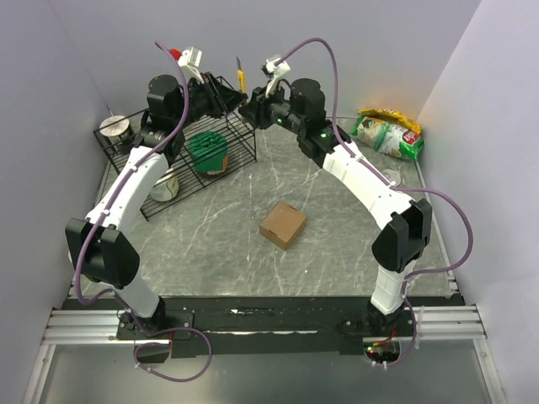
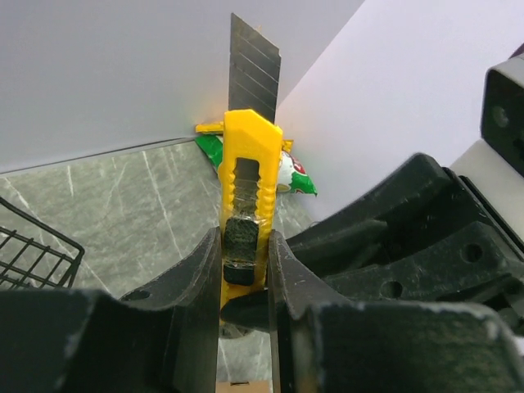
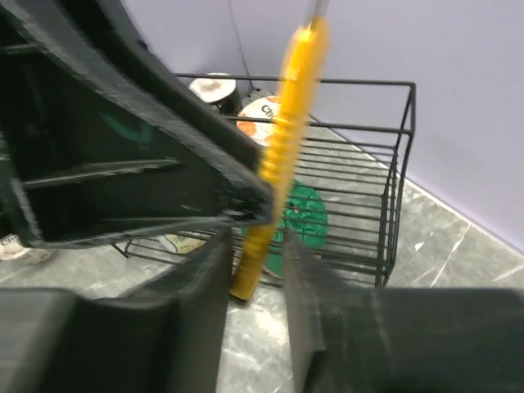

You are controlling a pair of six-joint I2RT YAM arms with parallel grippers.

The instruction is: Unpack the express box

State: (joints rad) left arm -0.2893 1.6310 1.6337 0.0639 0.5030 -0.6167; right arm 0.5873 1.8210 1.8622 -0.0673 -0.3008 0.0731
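My left jaws are clamped on the yellow handle of the utility knife (image 2: 246, 188), one finger (image 2: 201, 274) pressed to each side. The knife stands upright with its segmented blade run out above the handle. My right jaws sit on either side of the same handle lower down, with its bottom end between my fingers (image 3: 307, 286). The gaps there are so thin that I cannot tell whether I am gripping it or only close to it. Both my arms reach to the far side of the surface (image 1: 219, 244) and meet above the right end of the black wire rack (image 1: 238, 135), which holds a green-lidded tub (image 1: 207, 150) and some other round containers. The express box (image 1: 283, 225) lies in the middle of the surface between my two arms, turned at an angle and well apart from both sets of jaws. Its top looks closed. A green snack bag (image 1: 387, 135) lies at the far right edge.
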